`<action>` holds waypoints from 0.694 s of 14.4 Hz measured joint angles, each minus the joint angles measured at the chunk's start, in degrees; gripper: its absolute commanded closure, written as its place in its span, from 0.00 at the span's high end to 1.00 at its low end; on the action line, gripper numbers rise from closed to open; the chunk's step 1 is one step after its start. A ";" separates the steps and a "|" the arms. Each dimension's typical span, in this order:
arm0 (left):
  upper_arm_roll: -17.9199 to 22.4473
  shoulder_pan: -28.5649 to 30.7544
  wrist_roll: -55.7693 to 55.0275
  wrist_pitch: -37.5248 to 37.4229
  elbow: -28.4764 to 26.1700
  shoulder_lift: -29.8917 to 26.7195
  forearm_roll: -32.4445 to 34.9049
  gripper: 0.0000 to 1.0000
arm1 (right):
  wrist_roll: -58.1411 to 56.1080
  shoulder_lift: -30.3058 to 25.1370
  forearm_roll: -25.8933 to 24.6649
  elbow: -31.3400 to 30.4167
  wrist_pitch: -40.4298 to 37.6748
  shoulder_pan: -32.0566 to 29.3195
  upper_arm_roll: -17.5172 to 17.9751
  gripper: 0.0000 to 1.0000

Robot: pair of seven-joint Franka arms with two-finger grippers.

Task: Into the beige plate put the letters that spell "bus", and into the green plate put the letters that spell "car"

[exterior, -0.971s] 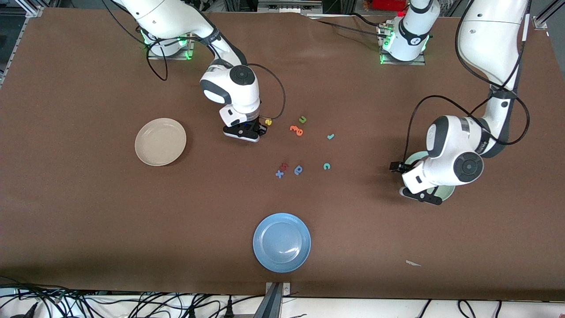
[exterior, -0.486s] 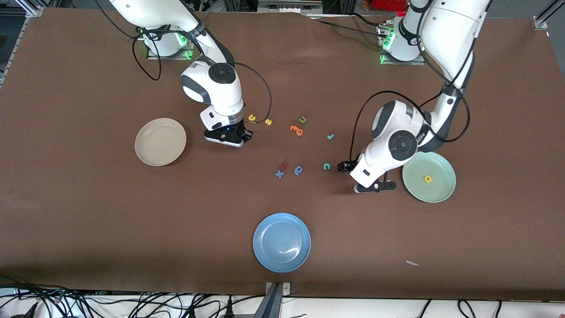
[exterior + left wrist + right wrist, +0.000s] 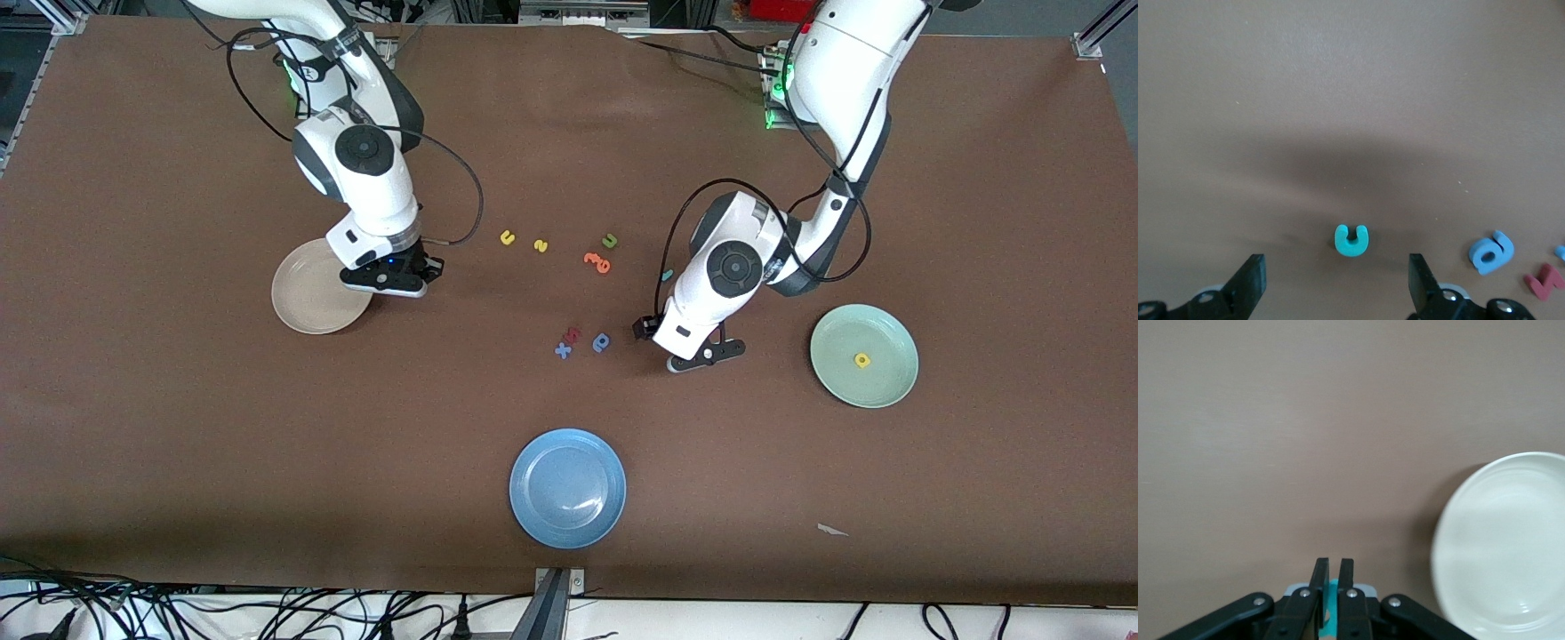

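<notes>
- Brown tabletop (image 3: 178,427) carries three plates: the beige plate (image 3: 307,302), the green plate (image 3: 876,378), a blue plate (image 3: 567,487).
- Our right gripper (image 3: 1329,587), by the beige plate's rim, pinches a teal letter (image 3: 1331,610); released early, we judge it misses.
- Our left gripper (image 3: 1338,283) hangs spread wide over the teal c (image 3: 1351,240); a skewed descent could nudge it.
- One yellow letter (image 3: 861,359) lies in the green plate.

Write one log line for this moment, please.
left gripper: open over teal c | right gripper: shut on teal letter, beside beige plate
</notes>
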 measured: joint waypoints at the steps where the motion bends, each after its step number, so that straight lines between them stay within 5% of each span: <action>1: 0.00 -0.35 -2.26 0.72 0.00 0.75 1.89 0.91 | -2.84 -0.20 0.00 -0.79 0.00 -2.17 0.31 0.00; 7: 0.00 -1.55 -6.23 1.70 0.07 2.34 4.53 0.75 | -18.64 -0.48 0.01 -2.57 0.03 -13.98 2.01 0.00; 8: 0.00 -1.77 -6.45 1.70 0.07 2.46 4.54 0.72 | -19.28 -0.48 0.01 -2.66 0.03 -14.53 2.08 0.15; 9: 0.00 -2.03 -6.91 1.70 0.10 2.70 4.54 0.68 | -19.37 -0.46 0.01 -2.77 0.02 -14.67 2.17 0.65; 10: 0.00 -2.23 -7.33 1.74 0.27 2.96 4.54 0.64 | -19.37 -0.44 0.02 -2.94 0.03 -14.68 2.34 1.00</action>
